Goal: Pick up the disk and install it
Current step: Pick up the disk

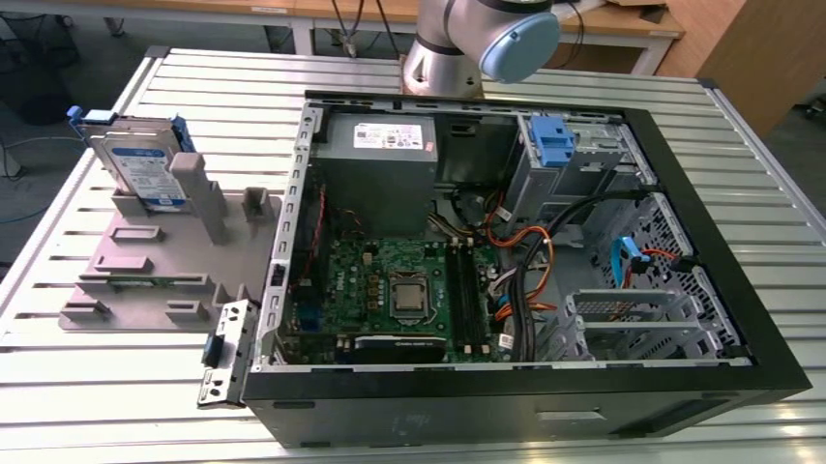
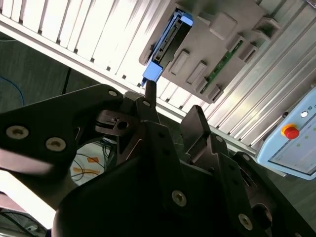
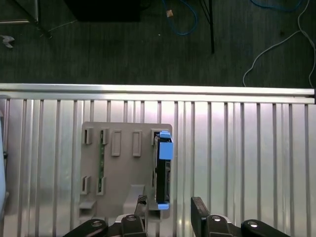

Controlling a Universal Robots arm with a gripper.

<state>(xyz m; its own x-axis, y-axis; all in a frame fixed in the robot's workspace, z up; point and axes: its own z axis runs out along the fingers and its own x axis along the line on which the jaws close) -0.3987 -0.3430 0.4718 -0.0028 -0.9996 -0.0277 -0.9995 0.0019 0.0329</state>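
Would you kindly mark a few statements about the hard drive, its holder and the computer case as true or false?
1. The flat silver-grey hard drive with a blue rail frame stands on edge in the grey moulded plastic holder. True.
2. The gripper is shut on the hard drive. False: in both wrist views it is open, holds nothing and is apart from the drive.
3. The black computer case lies open, with its green motherboard showing. True.
4. The holder sits inside the computer case. False: it rests on the slatted metal table, beside the case on the exterior view's left.
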